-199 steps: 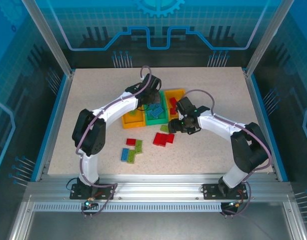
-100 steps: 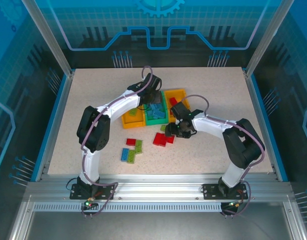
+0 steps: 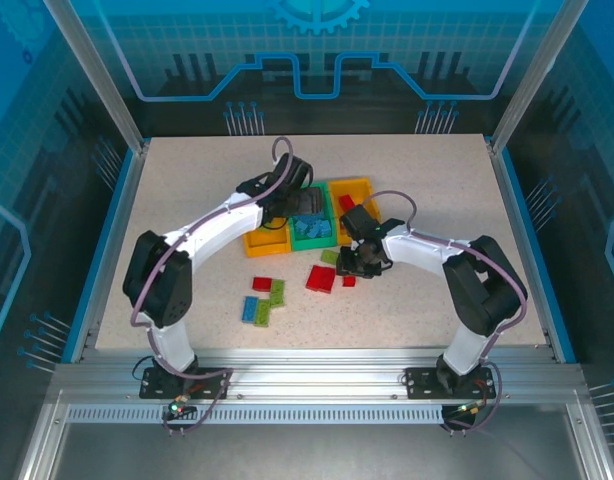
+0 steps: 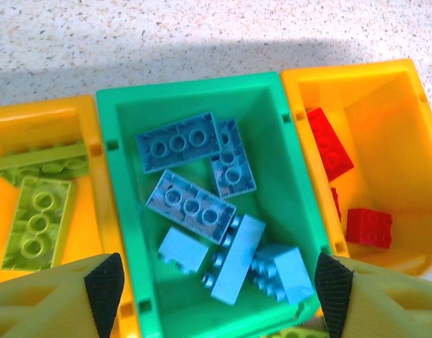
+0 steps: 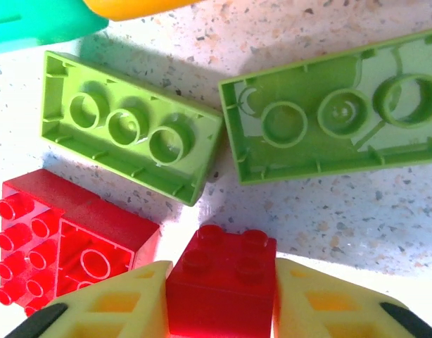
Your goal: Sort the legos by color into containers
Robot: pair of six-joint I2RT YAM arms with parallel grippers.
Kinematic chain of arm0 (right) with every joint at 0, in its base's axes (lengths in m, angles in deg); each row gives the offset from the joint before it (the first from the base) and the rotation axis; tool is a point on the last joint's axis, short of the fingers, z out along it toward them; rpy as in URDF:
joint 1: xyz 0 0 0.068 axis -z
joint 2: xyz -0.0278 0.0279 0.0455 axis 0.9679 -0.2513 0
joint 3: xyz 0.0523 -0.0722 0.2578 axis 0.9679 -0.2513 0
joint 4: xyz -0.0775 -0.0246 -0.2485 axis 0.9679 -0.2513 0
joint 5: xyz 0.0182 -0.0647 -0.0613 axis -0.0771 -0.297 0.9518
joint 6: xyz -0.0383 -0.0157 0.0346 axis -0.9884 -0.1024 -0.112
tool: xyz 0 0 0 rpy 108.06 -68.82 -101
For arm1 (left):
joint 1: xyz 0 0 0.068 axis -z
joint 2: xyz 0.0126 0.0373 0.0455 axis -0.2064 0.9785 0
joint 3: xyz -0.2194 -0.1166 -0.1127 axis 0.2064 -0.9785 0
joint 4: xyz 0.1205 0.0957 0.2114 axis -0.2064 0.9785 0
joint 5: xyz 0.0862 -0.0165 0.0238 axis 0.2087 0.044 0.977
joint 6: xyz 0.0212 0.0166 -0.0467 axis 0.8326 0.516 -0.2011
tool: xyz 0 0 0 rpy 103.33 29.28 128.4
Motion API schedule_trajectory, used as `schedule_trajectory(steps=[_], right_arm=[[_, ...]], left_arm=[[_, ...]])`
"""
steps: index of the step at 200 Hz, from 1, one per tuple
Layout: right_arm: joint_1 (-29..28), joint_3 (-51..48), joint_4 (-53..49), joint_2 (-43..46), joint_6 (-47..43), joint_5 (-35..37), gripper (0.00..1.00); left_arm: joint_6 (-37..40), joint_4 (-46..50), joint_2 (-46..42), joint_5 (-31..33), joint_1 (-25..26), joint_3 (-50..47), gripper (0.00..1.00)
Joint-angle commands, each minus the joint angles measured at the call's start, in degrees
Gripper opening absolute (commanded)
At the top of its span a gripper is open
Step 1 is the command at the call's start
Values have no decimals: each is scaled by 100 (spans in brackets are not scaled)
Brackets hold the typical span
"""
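Three joined containers stand mid-table: a yellow-orange bin (image 4: 40, 113) with lime legos (image 4: 36, 222), a green bin (image 4: 117, 211) with several light blue legos (image 4: 191, 205), and an orange bin (image 4: 392, 127) with red legos (image 4: 328, 144). My left gripper (image 4: 218, 292) hovers open over the green bin's far half, nothing between its fingers. My right gripper (image 5: 221, 299) is low on the table in front of the bins, shut on a small red lego (image 5: 223, 278). Two lime legos (image 5: 131, 127) (image 5: 335, 116) lie upside down just beyond it.
Loose legos lie on the speckled table in front of the bins: a red pair (image 3: 320, 278), a red one (image 3: 262, 284), lime ones (image 3: 277, 292) and a blue one (image 3: 250, 308). A larger red brick (image 5: 61, 232) sits close to the right gripper's left finger.
My right gripper moved left from beside the orange bin down to the bricks and closed on the small red lego. The left arm shifted slightly over the bins.
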State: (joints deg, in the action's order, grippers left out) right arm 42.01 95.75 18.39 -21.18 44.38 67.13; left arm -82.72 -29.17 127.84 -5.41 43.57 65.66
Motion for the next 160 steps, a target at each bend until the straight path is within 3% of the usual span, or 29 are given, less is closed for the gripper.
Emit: schedule_trajectory(steps=[1,74,160], right_arm=[[46,97,-350,240,-119,188,34],[763,1533,-896,540,-916,343,33],[1260,3919,-1144,-1648,-1824,401,30]], left_arm=[[134,-73,-440,238,63,-375,76],[119,194,-871,542,790,-1210,78],[-754,-37,-1170,169,1238,-2240,79]])
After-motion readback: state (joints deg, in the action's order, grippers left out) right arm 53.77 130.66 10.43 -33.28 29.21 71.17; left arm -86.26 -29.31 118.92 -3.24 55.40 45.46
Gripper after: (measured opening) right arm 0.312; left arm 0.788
